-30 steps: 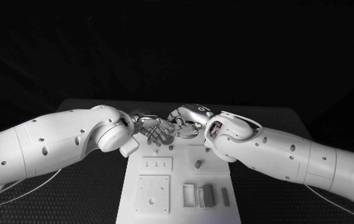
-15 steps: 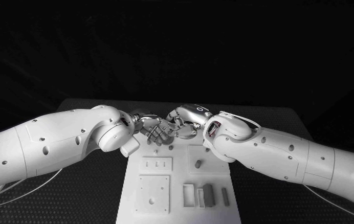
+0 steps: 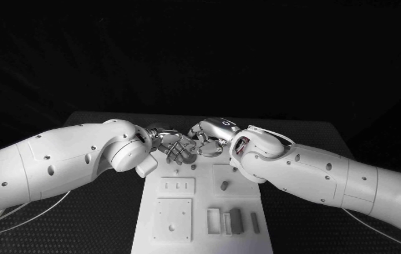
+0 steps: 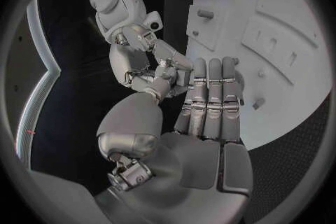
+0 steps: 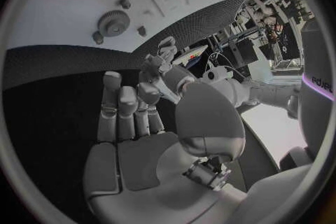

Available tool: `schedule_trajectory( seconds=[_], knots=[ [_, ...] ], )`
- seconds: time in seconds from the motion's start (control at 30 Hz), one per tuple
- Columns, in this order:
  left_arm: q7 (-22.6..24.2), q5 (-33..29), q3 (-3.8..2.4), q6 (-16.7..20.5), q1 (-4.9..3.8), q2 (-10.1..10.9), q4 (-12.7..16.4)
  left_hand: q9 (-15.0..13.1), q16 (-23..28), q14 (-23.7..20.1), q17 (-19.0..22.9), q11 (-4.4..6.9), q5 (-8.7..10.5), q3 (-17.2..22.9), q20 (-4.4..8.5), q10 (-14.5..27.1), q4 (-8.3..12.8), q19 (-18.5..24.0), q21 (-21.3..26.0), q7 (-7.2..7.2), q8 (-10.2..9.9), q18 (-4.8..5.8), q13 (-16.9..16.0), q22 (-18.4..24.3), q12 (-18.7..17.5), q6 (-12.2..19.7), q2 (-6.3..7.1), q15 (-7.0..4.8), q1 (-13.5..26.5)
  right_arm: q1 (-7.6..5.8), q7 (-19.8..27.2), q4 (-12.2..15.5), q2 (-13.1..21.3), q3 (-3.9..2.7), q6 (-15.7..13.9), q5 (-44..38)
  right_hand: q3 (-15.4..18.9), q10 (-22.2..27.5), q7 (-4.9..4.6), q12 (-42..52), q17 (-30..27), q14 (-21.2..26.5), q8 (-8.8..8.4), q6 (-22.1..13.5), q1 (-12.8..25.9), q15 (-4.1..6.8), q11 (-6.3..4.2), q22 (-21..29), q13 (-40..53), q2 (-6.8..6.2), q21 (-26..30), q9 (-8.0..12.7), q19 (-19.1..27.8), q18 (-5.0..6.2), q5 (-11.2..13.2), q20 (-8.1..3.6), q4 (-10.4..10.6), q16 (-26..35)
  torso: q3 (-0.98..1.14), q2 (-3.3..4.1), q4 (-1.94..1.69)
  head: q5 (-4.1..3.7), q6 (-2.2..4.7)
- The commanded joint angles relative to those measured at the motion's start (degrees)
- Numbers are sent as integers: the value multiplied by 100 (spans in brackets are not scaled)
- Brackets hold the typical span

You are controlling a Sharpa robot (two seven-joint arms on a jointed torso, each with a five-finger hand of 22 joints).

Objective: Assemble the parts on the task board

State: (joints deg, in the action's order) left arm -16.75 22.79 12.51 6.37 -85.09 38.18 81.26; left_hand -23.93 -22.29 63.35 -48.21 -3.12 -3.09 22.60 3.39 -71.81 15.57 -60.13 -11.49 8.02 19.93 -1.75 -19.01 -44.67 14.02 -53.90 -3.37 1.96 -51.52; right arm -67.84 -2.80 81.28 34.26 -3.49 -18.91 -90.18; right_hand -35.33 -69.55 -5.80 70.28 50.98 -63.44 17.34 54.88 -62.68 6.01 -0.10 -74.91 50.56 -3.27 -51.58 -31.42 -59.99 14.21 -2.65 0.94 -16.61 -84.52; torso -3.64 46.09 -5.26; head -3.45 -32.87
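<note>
We hold both hands, left (image 3: 174, 148) and right (image 3: 211, 138), nearly touching over the far end of the board (image 3: 200, 231), fingers loosely extended and the right hand holding a small part, with the gear (image 5: 112, 23) just beyond our right fingertips.

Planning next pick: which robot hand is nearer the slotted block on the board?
Left. The left robot hand hovers just beyond the slotted block, roughly in line with it. The right robot hand is also beyond it but off to the robot's right.
</note>
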Motion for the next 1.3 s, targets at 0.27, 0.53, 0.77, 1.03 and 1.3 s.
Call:
schedule_trajectory(
  seconds=[0.27,0.53,0.77,1.03,1.3],
  knots=[
    [118,-54,-10,106,-6,-14,-17,-16,43,61,-49,25,28,119,13,-24,-19,-41,-1,-25,60,-35,-43,-30,38,-108,-24,7,-62,5,26,14,-19,3,105,-3,30,23,-20,-9,-7,8,14,70,30,35,-34,-84,-5,-33,-24,-2,-23,79,-14,-19,3,0,2,1,2,1,-8],
    [78,-25,-10,106,-6,-8,-15,-19,54,84,-83,35,27,237,26,-37,24,-56,-8,-40,69,-36,-70,-53,44,-137,-42,-5,-166,6,17,22,-14,3,95,-3,31,22,-19,-8,-8,7,15,73,33,35,-35,-84,-4,-35,-24,-4,-23,79,-13,-19,1,0,3,2,0,12,-12],
    [39,49,-9,46,1,-27,-7,-46,60,174,-178,68,28,571,52,-111,70,-123,-49,-83,117,-25,-148,-125,79,-244,44,-35,-398,6,-13,25,-8,3,84,-8,33,22,-19,-8,-8,5,15,76,37,36,-36,-84,-4,-36,-24,-5,-25,79,-13,-19,2,-1,1,2,1,17,-26],
    [6,22,8,194,7,-39,-40,-77,60,239,-247,95,23,811,74,-169,50,-160,-73,-120,150,-12,-203,-178,103,-312,42,-60,-541,6,-11,37,-7,4,118,-8,41,21,-17,-8,-8,1,14,80,50,38,-38,-84,-3,-52,-26,-7,-30,79,-13,-19,1,-2,4,1,3,7,-50],
    [35,21,21,298,7,-22,-29,-113,79,289,-310,111,22,1052,96,-209,-60,-177,-81,-140,172,7,-258,-228,112,-364,31,-76,-513,6,-16,6,-12,5,155,-6,59,20,-16,-11,-10,-3,4,77,77,41,-39,-81,-1,-128,-23,-9,-35,79,-13,-21,3,0,3,2,2,29,-53]
  ],
)
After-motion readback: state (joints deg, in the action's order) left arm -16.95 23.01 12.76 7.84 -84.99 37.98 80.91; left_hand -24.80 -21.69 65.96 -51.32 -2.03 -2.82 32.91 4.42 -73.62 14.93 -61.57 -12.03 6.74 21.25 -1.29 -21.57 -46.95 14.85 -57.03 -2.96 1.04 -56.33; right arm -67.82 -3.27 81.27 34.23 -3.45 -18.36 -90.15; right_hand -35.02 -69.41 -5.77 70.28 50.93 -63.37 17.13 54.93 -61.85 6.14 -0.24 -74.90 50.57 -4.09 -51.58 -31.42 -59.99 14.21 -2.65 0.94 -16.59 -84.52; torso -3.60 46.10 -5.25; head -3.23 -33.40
